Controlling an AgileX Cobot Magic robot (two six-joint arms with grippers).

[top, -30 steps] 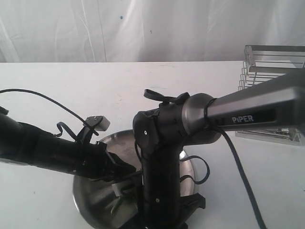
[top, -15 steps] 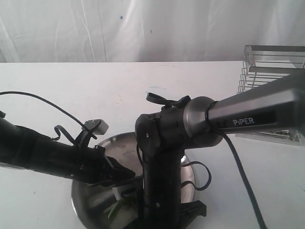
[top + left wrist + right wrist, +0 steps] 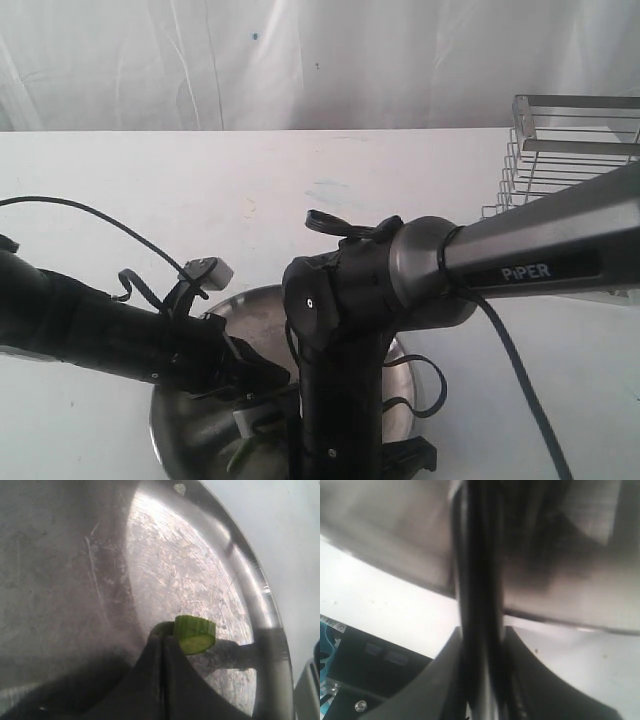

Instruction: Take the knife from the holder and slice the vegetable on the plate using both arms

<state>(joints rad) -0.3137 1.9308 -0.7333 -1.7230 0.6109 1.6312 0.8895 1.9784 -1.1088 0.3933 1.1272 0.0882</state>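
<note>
I see the white counter [image 3: 120,170] carrying everything, and both arms crowd the near edge. The right arm [image 3: 520,255], lettered PiPER, bends down across the steel plate [image 3: 180,420] and blocks most of it from outside. The wire holder [image 3: 560,150] stands well apart at the far right. My left hand [image 3: 162,645] is pinched tight on the green vegetable [image 3: 195,634], its cut end showing over the plate. My right hand [image 3: 480,645] clamps the knife's black handle [image 3: 477,570].
</note>
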